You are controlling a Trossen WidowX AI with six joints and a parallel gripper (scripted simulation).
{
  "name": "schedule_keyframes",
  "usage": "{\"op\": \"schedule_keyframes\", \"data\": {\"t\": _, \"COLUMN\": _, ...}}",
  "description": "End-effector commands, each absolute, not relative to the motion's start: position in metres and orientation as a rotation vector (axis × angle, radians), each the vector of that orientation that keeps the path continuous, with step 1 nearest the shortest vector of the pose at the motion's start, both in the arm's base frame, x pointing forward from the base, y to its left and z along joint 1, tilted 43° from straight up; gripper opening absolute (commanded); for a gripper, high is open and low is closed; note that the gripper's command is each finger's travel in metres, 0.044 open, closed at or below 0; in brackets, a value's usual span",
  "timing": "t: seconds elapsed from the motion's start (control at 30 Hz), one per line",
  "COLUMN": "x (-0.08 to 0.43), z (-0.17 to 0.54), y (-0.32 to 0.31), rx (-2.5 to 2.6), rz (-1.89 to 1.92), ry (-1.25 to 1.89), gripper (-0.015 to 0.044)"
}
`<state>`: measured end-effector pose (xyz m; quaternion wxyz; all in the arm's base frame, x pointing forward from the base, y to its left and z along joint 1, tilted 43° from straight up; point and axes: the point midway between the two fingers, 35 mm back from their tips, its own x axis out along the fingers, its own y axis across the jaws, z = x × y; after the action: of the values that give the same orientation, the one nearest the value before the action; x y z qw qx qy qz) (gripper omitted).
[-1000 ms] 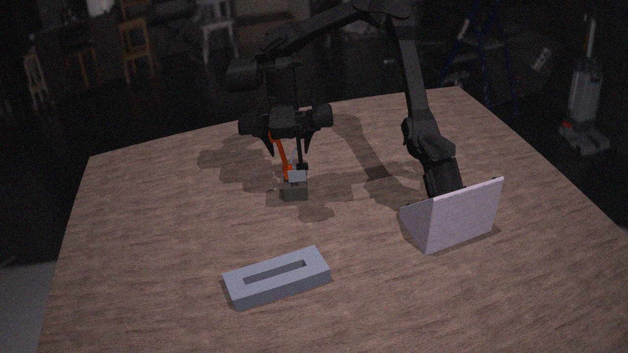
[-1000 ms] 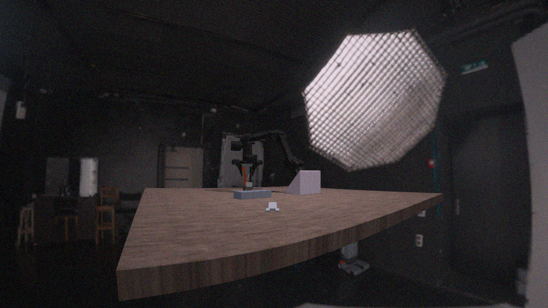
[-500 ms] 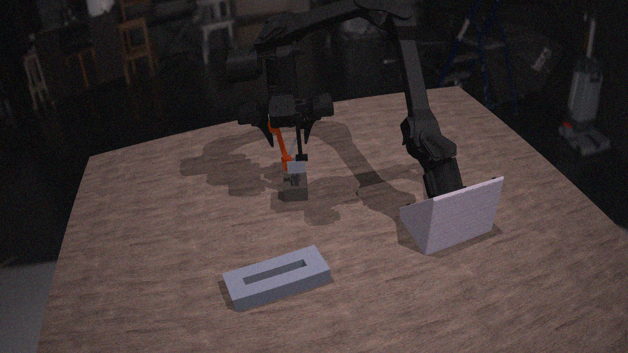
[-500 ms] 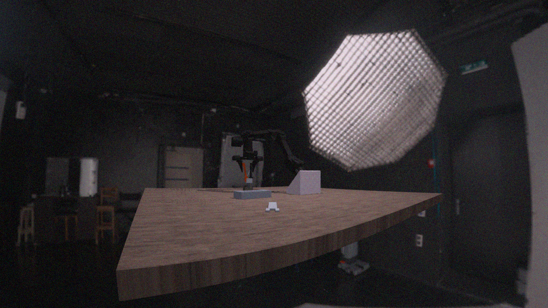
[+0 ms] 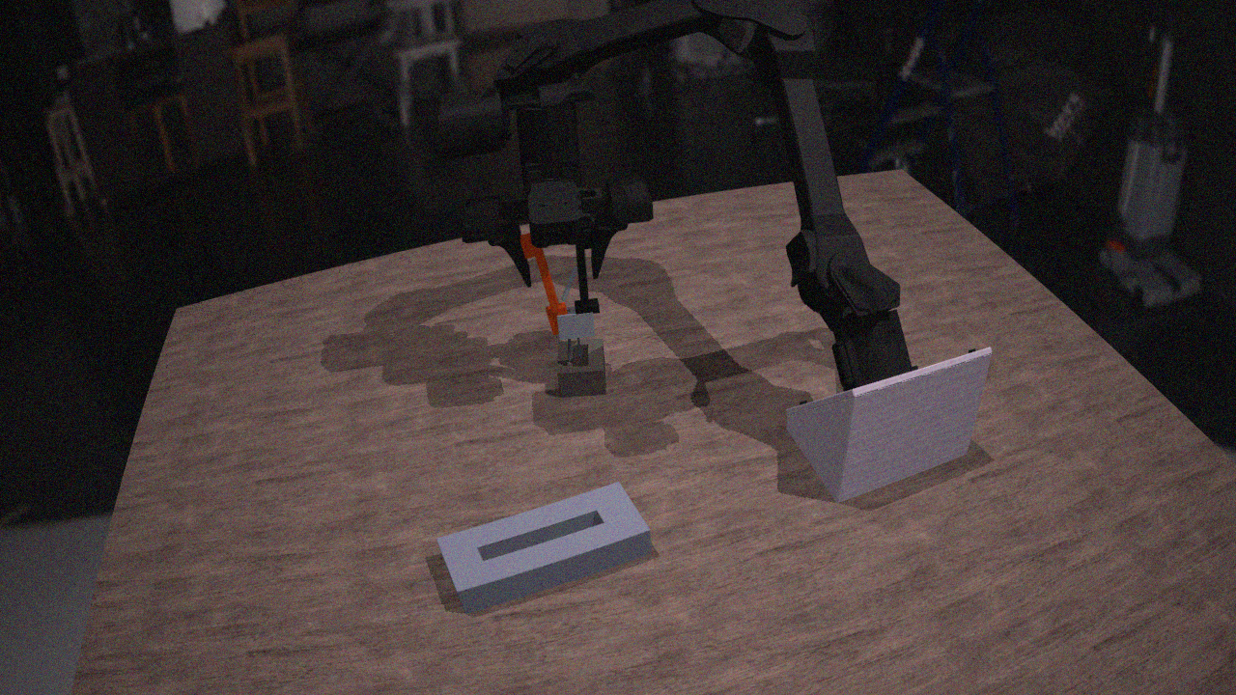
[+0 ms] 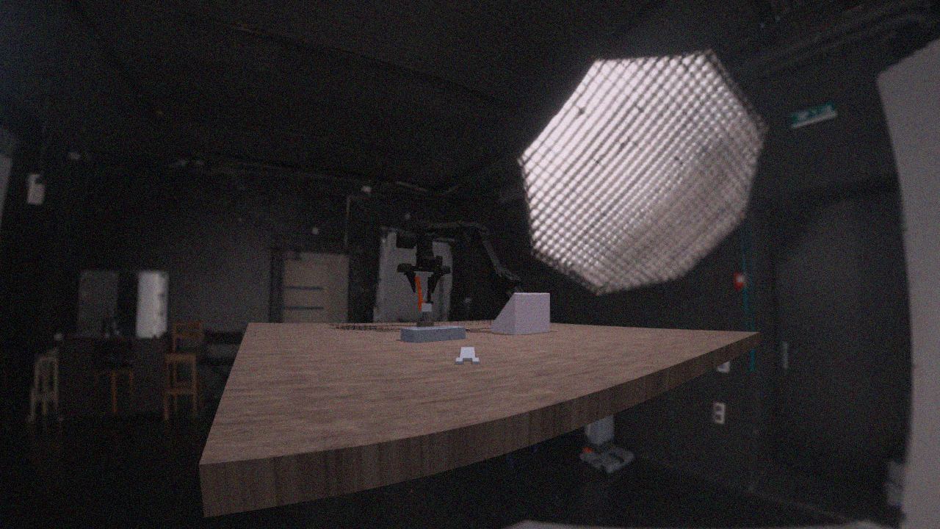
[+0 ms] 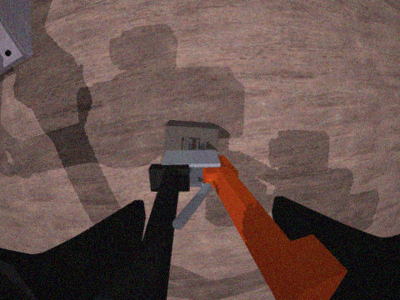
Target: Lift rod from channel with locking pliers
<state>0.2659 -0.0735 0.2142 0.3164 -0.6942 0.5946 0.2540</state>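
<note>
Pliers [image 5: 576,326] [image 6: 426,307] [image 7: 191,158] look stiff and heavy, maybe slippery; my jaws stand wide, holding the orange handle [image 5: 543,276] [image 6: 418,289] [image 7: 250,225] and black handle [image 5: 581,269] [image 6: 430,290] [image 7: 160,233], the best place to grip.

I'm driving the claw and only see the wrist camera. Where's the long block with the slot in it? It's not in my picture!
Watcher: I see it from the top view. The long block lies flat with its slot facing up, and it's nearer to the top camera than the small dark box in your picture.

Driver: Okay! Is there any other little thing I can't see?

Watcher: Yes, the outside view shows a small white piece. It's nearer to that camera than the long block, and the two aren't touching.
</note>
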Motion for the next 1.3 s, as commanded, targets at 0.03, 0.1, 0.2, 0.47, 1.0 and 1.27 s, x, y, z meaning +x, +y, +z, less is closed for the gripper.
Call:
{"op": "schedule_keyframes", "data": {"t": 0.03, "x": 0.274, "z": 0.212, "y": -0.066, "rx": -1.884, "rz": 0.735, "ry": 1.549, "gripper": 0.0318}}
{"op": "schedule_keyframes", "data": {"t": 0.1, "x": 0.276, "z": 0.210, "y": -0.063, "rx": -1.902, "rz": 0.761, "ry": 1.545, "gripper": 0.0318}}
{"op": "schedule_keyframes", "data": {"t": 0.2, "x": 0.279, "z": 0.207, "y": -0.060, "rx": -1.928, "rz": 0.799, "ry": 1.538, "gripper": 0.0318}}
{"op": "schedule_keyframes", "data": {"t": 0.47, "x": 0.286, "z": 0.199, "y": -0.049, "rx": -1.998, "rz": 0.902, "ry": 1.518, "gripper": 0.0318}}
{"op": "schedule_keyframes", "data": {"t": 1.0, "x": 0.300, "z": 0.183, "y": -0.028, "rx": -2.134, "rz": 1.110, "ry": 1.464, "gripper": 0.0318}}
{"op": "schedule_keyframes", "data": {"t": 1.27, "x": 0.305, "z": 0.174, "y": -0.017, "rx": -2.200, "rz": 1.216, "ry": 1.431, "gripper": 0.0318}}
